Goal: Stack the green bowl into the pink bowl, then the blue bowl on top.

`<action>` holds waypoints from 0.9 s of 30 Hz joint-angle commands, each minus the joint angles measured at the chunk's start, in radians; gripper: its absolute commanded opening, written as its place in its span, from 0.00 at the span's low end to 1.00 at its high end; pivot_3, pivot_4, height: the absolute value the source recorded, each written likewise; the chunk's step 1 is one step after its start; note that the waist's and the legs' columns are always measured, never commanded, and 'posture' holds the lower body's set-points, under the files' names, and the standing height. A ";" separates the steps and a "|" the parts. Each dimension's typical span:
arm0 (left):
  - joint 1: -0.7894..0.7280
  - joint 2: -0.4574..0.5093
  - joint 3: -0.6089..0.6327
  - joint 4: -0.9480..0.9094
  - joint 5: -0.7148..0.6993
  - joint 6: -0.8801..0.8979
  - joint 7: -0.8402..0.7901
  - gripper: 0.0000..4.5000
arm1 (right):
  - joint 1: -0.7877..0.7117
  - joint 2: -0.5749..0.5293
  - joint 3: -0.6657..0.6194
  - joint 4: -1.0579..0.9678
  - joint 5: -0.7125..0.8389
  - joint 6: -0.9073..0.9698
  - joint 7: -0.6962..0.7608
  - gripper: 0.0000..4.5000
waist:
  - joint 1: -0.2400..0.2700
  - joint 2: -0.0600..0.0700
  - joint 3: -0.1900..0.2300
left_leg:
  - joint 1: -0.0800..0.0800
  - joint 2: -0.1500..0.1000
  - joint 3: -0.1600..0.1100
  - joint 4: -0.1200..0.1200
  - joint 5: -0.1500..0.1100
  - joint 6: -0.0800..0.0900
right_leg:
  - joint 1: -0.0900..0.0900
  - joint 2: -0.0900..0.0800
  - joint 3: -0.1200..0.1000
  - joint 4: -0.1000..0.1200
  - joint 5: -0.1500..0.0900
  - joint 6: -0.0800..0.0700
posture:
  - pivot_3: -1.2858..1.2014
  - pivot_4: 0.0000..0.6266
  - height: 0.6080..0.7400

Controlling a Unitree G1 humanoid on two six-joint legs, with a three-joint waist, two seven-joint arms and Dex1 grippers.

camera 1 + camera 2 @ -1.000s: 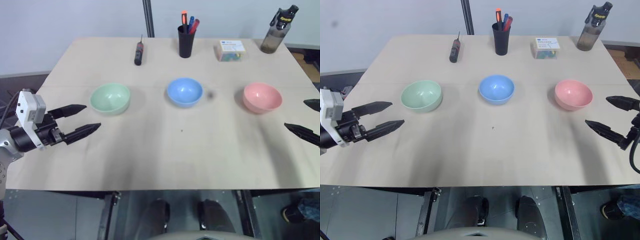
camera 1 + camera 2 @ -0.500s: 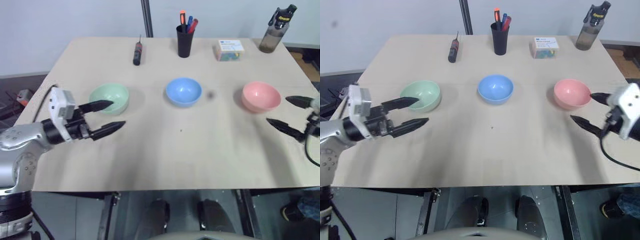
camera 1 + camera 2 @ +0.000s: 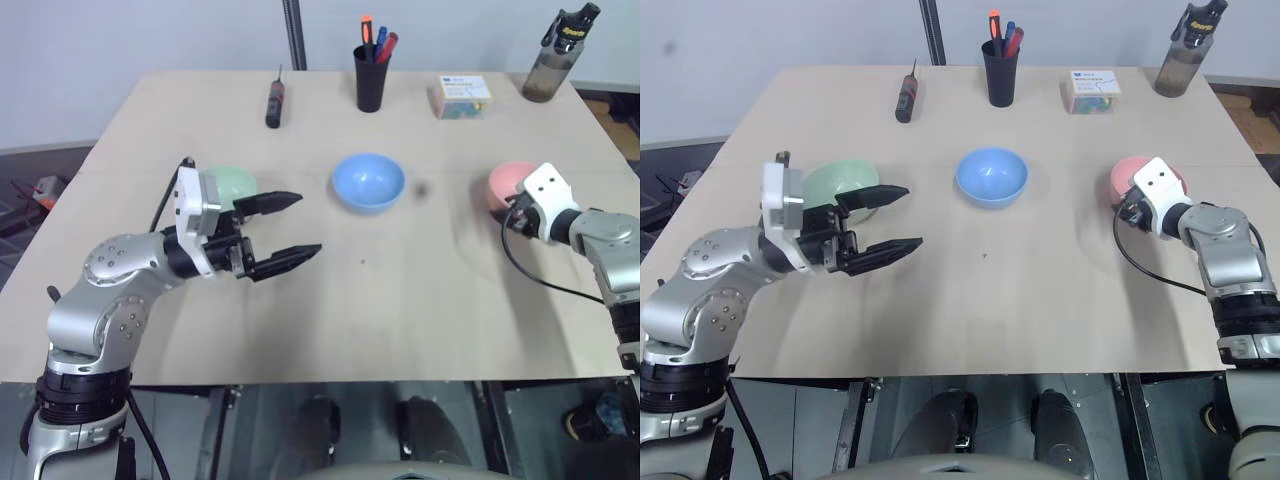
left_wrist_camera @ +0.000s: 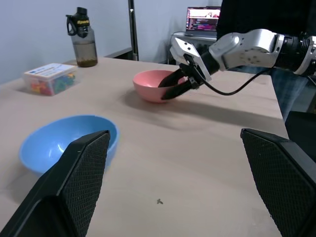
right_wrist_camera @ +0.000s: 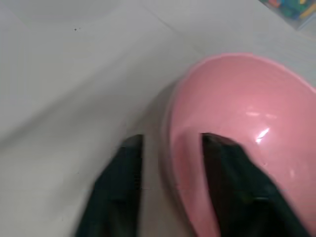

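Note:
Three bowls stand in a row across the table: the green bowl (image 3: 228, 182) on the left, the blue bowl (image 3: 368, 181) in the middle and the pink bowl (image 3: 505, 183) on the right. My left gripper (image 3: 310, 223) hangs open above the table just in front of the green bowl, pointing right toward the blue bowl and holding nothing. My right gripper (image 5: 170, 140) is at the near rim of the pink bowl (image 5: 247, 123), one finger inside and one outside, still closing on the rim. The left wrist view shows those fingers at the pink bowl (image 4: 148, 81).
Along the far edge stand a screwdriver (image 3: 277, 103), a black cup of pens (image 3: 371, 80), a small box (image 3: 461, 98) and a dark bottle (image 3: 555, 60). Bare tabletop (image 3: 400, 300) lies in front of the bowls. A person in dark clothes (image 4: 266, 15) stands beyond the table.
My left gripper swung right, past the front of the green bowl, still open. My right gripper reached forward to the pink bowl and is still closing over its rim.

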State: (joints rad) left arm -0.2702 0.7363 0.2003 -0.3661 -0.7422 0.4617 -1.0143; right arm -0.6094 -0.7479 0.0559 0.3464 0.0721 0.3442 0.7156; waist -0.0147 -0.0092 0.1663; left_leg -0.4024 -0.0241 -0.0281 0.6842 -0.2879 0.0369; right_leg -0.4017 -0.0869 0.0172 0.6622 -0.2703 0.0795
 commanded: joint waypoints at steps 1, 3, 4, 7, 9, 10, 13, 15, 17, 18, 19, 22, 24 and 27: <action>0.008 0.009 0.043 -0.052 -0.021 -0.001 0.023 1.00 | -0.026 -0.007 -0.003 0.005 -0.027 -0.045 0.013 0.04 | 0.000 0.000 0.000 | 0.000 0.000 0.000 0.000 0.000 0.000 | 0.000 0.000 0.000 0.000 0.000 0.000 | 0.52 0.24 1.00; 0.011 0.008 0.050 -0.052 -0.022 0.001 0.031 1.00 | -0.031 0.001 -0.001 -0.007 -0.031 -0.044 0.015 0.02 | 0.000 0.000 0.000 | 0.000 0.000 0.000 0.000 0.000 0.000 | 0.000 0.000 0.000 0.000 0.000 0.000 | 0.52 0.24 1.00; 0.011 0.006 0.055 -0.050 -0.021 0.001 0.040 1.00 | -0.027 0.000 0.010 -0.028 -0.043 -0.059 0.019 0.02 | 0.000 0.000 0.000 | 0.000 0.000 0.000 0.000 0.000 0.000 | 0.000 0.000 0.000 0.001 0.000 0.000 | 0.52 0.24 1.00; 0.011 0.003 0.061 -0.039 -0.008 -0.006 0.058 1.00 | 0.001 0.003 0.017 -0.131 -0.017 -0.030 0.070 0.02 | -0.002 0.000 0.000 | 0.000 0.000 0.000 0.000 0.000 0.000 | 0.000 0.000 0.000 0.001 0.000 0.000 | 0.52 0.24 1.00; 0.012 0.003 0.063 -0.023 0.016 -0.013 0.083 1.00 | 0.057 0.003 0.024 -0.296 0.059 0.022 0.153 0.02 | -0.001 0.000 0.000 | 0.000 0.000 0.001 0.000 0.000 0.000 | 0.000 0.000 0.001 0.001 0.000 0.000 | 0.52 0.24 1.00; 0.010 0.000 0.063 -0.014 0.032 -0.019 0.098 1.00 | 0.093 0.006 0.032 -0.399 0.106 0.060 0.188 0.02 | -0.001 0.000 0.000 | 0.000 0.001 0.000 0.000 0.000 0.000 | 0.000 0.001 0.001 0.000 0.000 0.000 | 0.52 0.24 1.00; -0.007 -0.015 0.060 0.028 0.077 -0.040 0.147 1.00 | 0.180 0.017 0.085 -0.673 0.230 0.181 0.258 0.02 | 0.002 0.000 0.000 | 0.000 0.001 -0.001 0.000 0.000 0.000 | 0.000 0.001 0.000 0.000 0.000 0.000 | 0.52 0.24 1.00; -0.018 -0.017 0.047 0.049 0.111 -0.062 0.156 1.00 | 0.192 0.060 0.131 -0.775 0.259 0.250 0.230 0.02 | 0.001 0.000 0.000 | -0.001 0.001 -0.001 0.000 0.000 0.000 | 0.000 0.000 0.000 0.000 0.000 0.000 | 0.52 0.24 1.00; -0.034 -0.026 0.040 0.064 0.123 -0.068 0.167 1.00 | 0.185 0.113 0.187 -0.823 0.264 0.294 0.197 0.02 | 0.002 0.000 0.000 | 0.000 0.000 -0.001 0.002 0.000 0.000 | 0.000 0.000 0.000 0.001 0.000 0.000 | 0.52 0.24 1.00; -0.042 -0.029 0.037 0.072 0.126 -0.069 0.167 1.00 | 0.172 0.138 0.214 -0.814 0.252 0.303 0.184 0.02 | 0.002 0.000 0.000 | 0.001 0.000 -0.001 0.002 0.000 0.000 | 0.002 0.000 0.000 0.001 0.000 0.000 | 0.52 0.24 1.00; -0.050 -0.030 0.031 0.081 0.133 -0.074 0.165 1.00 | 0.150 0.163 0.251 -0.787 0.220 0.301 0.170 0.02 | 0.002 0.000 0.000 | 0.003 0.000 -0.002 0.002 0.000 0.000 | 0.004 0.000 -0.001 0.001 0.000 0.000 | 0.52 0.24 1.00; -0.070 -0.036 0.016 0.102 0.152 -0.081 0.161 1.00 | 0.077 0.233 0.321 -0.675 0.171 0.317 0.142 0.02 | 0.001 0.000 0.000 | 0.005 0.000 -0.003 0.002 0.000 -0.001 | 0.005 0.001 -0.002 0.001 0.000 0.000 | 0.52 0.24 1.00; -0.078 -0.035 0.010 0.108 0.170 -0.086 0.168 1.00 | 0.050 0.261 0.351 -0.622 0.154 0.318 0.141 0.02 | 0.001 0.000 0.000 | 0.004 -0.001 -0.003 0.002 0.001 -0.001 | 0.005 0.001 -0.002 0.002 0.000 0.000 | 0.52 0.24 1.00; -0.077 -0.036 0.001 0.102 0.263 -0.124 0.233 1.00 | 0.043 0.256 0.384 -0.590 0.130 0.319 0.158 0.33 | 0.002 0.000 0.000 | 0.003 -0.001 -0.004 0.001 0.001 -0.001 | 0.004 0.001 -0.003 0.000 0.000 0.000 | 0.52 0.24 1.00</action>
State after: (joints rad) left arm -0.3376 0.6969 0.1947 -0.2498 -0.5399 0.3805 -0.8297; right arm -0.5604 -0.4851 0.4277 -0.2454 0.2182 0.6645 0.8655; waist -0.0124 -0.0097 0.1661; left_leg -0.3995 -0.0253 -0.0326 0.6852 -0.2872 0.0357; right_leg -0.3976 -0.0863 0.0137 0.6624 -0.2702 0.0796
